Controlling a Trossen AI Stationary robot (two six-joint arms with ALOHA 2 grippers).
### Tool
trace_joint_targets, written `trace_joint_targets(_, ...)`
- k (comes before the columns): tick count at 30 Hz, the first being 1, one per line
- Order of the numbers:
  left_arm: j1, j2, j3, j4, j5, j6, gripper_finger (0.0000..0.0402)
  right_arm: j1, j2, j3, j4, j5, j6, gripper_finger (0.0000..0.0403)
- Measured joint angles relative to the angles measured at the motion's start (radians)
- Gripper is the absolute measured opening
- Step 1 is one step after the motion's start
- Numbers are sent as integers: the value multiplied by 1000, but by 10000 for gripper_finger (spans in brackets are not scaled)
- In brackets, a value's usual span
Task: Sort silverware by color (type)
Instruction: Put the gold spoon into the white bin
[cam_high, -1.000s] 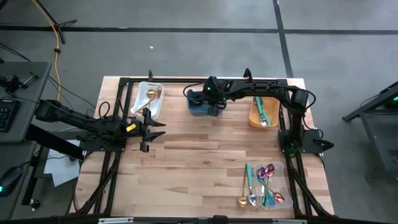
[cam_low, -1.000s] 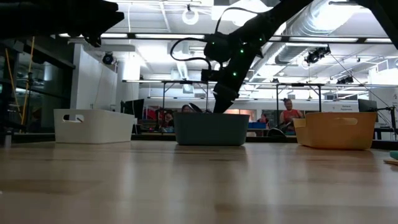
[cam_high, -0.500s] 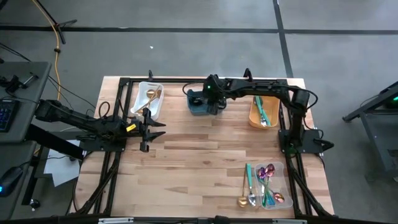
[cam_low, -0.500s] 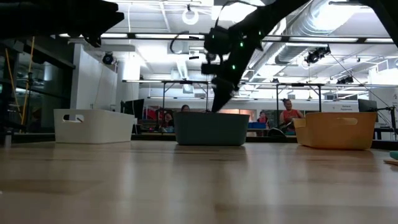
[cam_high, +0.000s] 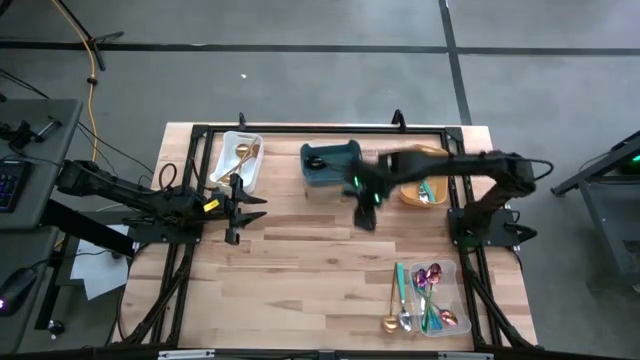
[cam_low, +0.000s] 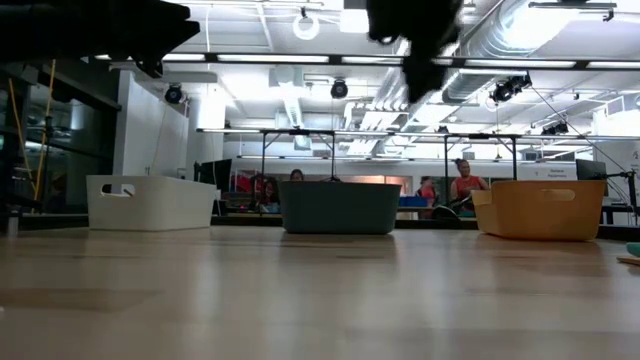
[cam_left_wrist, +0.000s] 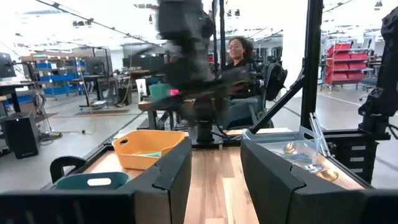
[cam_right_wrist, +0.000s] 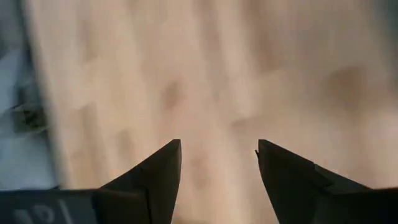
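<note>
Right gripper (cam_high: 366, 205), fingers apart and empty, hangs mid-frame below the teal bin (cam_high: 330, 162); left gripper (cam_high: 236, 204), parted, waits at left. Unsorted silverware (cam_high: 425, 298) lies lower right, so fetching another piece appears next

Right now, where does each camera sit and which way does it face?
High: overhead, straight down on table, both arms.
Low: table height, facing the white bin, teal bin, orange bin; right arm blurred above.
Left wrist: past its open left gripper across the table.
Right wrist: open right gripper over bare wood.
Shared: high and low both show the bins.
</note>
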Motion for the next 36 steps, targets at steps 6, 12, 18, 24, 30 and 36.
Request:
trace_joint_targets(6,0,0,0,0,0,-30,131,355,-25,-104,5,-29,332,206)
trace_joint_targets(12,0,0,0,-6,0,-33,131,637,38,-195,85,10,397,163)
trace_joint_targets(18,0,0,0,3,0,-32,131,721,134,-198,115,-40,347,28)
trace_joint_targets(24,0,0,0,2,0,2,131,690,221,-188,102,-95,275,15)
trace_joint_targets(30,0,0,0,2,0,3,131,675,273,-188,-16,-102,206,4)
trace_joint_targets(36,0,0,0,1,0,-3,131,674,275,-188,-28,-100,185,1)
